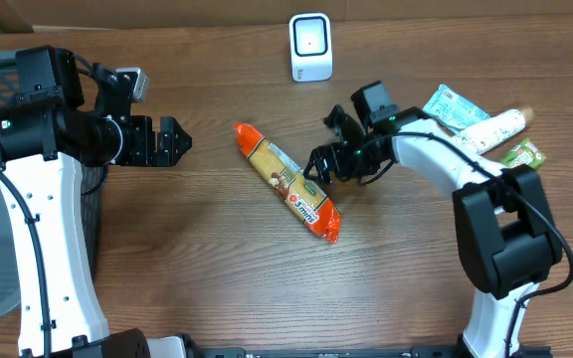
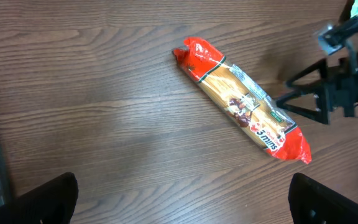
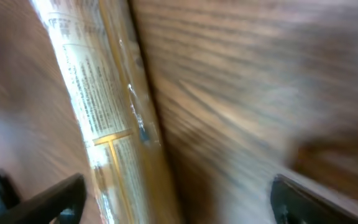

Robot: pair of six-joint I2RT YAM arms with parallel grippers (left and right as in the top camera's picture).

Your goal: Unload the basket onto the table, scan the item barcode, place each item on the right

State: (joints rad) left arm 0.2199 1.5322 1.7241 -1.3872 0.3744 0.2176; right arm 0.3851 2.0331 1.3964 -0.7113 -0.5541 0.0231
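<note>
Noodle packet [image 1: 286,183] just beside the spread right end effector [image 1: 322,144]

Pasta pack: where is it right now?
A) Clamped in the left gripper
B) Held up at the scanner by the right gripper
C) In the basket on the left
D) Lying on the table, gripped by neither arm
D: the pasta pack lies flat on the table, with the right gripper open beside it and the left gripper open, well off to the side.
</note>
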